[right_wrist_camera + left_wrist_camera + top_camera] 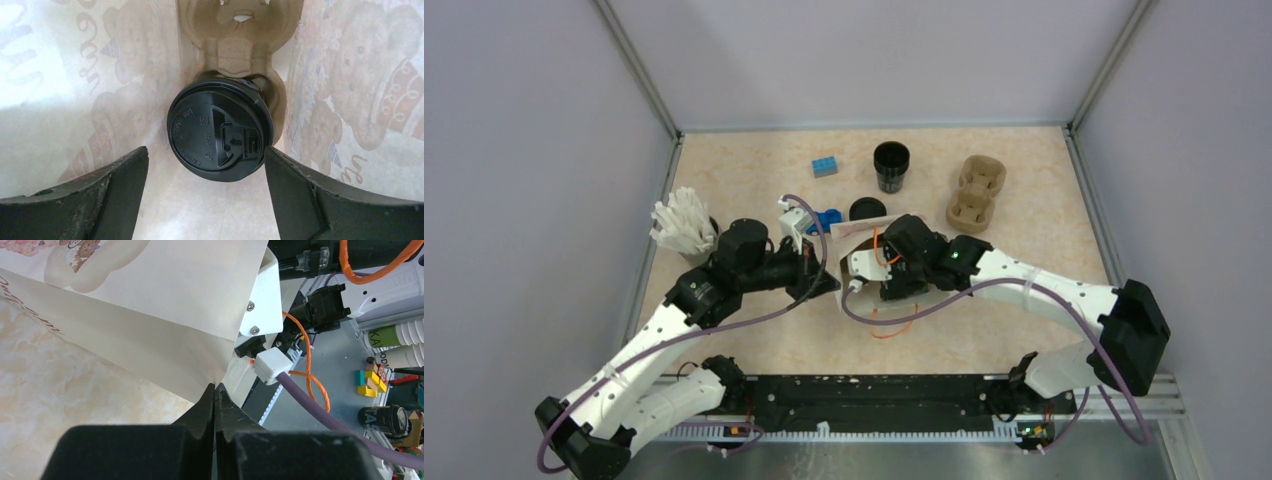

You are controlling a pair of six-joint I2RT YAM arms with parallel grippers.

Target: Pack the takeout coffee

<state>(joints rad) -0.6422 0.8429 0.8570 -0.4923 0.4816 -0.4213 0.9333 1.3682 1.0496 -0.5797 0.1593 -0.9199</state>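
A white paper bag (861, 236) with teddy-bear print stands at mid table. In the right wrist view a black takeout coffee cup with its lid on (220, 131) sits in a brown pulp carrier (241, 35) at the bottom of the bag. My right gripper (205, 152) is open inside the bag just above the lid, its fingers on either side without touching it. My left gripper (215, 386) is shut on the bag's edge (165, 340), at the bag's left side in the top view (824, 283). A second black cup (891, 166) stands open at the back, with a loose black lid (867, 209) near it.
Another brown pulp carrier (976, 192) lies at the back right. A blue brick (825, 166) and a blue toy (827, 220) lie behind the bag. A grey cup of white utensils (682, 225) stands at the left edge. An orange cord (894, 325) trails in front of the bag.
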